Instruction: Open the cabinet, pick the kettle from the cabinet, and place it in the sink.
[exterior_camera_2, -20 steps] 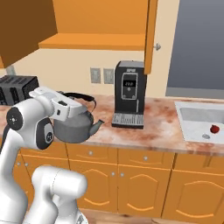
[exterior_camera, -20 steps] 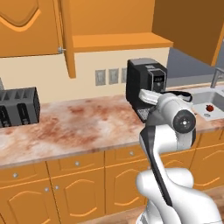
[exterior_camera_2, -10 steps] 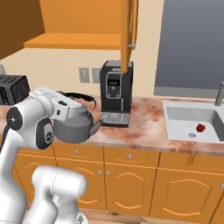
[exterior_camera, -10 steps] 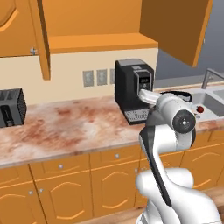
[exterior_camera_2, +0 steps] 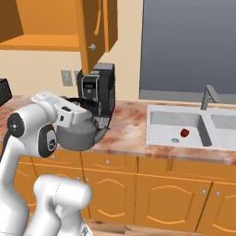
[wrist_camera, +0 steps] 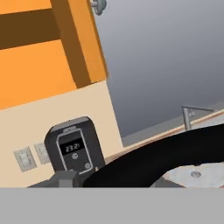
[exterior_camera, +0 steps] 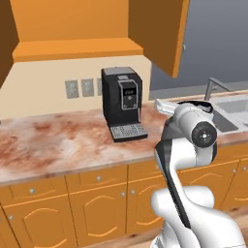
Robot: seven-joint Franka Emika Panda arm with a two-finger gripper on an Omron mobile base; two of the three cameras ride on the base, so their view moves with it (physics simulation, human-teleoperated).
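Reddish marble worktop point(exterior_camera_2: 129, 124), running the width of the kitchen above orange-brown base cupboards point(exterior_camera_2: 152, 189) with small round knobs. Cabinet point(exterior_camera: 77, 29), orange-brown, wall-mounted above the worktop; door point(exterior_camera_2: 94, 30) stood swung outward with its silver knob point(exterior_camera_2: 92, 46) at the lower edge, interior shelf exposed. Sink point(exterior_camera_2: 177, 129), light grey, double-bowl, set into the worktop to the right of the arm; grey faucet point(exterior_camera_2: 208, 96) rose behind the divider between the bowls; a small red object point(exterior_camera_2: 185, 132) lay in the left bowl beside the drain. Coffee machine point(exterior_camera: 122, 101), black and boxy, stood on the worktop against the wall beneath the open cabinet, display lit, drip grille at its foot. Kettle point(exterior_camera_2: 79, 132), squat grey metal, hung off the worktop at the front of the arm's hand, spout pointing right toward the sink; thin black arched handle point(wrist_camera: 166, 153) crossed the lower hand view. Gripper point(exterior_camera_2: 69, 109) sat at the top of the kettle, partly closed upon that handle and carrying the kettle. Wall sockets point(exterior_camera: 80, 88), grey, were fixed to the cream wall left of the coffee machine.
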